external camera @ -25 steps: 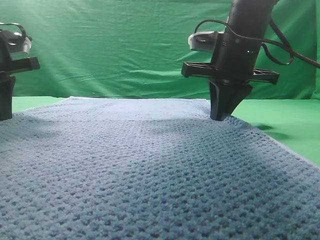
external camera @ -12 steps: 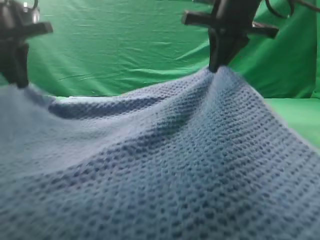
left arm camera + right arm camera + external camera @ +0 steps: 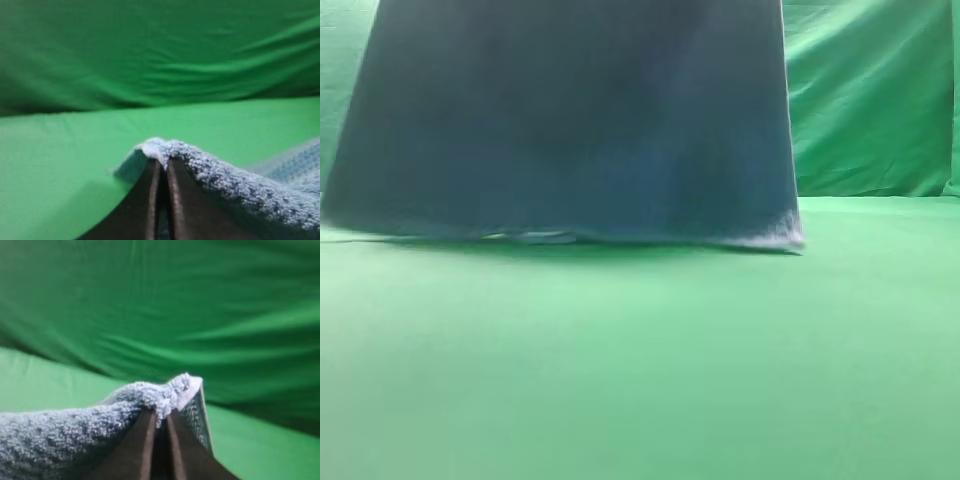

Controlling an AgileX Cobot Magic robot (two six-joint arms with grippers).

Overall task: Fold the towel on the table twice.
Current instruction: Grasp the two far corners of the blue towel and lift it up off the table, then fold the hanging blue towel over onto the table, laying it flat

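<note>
While both claws pinch its corners, the towel (image 3: 580, 120) hangs as a curtain over the counter (image 3: 640, 380).
Left claw (image 3: 160, 167) and right claw (image 3: 159, 417) are each clamped on a corner; first fold underway, next likely carrying those corners across to lay them down.

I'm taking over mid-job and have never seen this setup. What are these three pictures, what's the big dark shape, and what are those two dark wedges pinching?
It is a two-armed robot. The wide picture looks across the green table; the dark sheet is the towel, lifted up, with its lower edge near the table. The other two pictures come from cameras on each wrist. The dark wedges are the left pincer and right pincer, each closed on a bit of the towel's edge. Behind is a wrinkled green backdrop.
</note>
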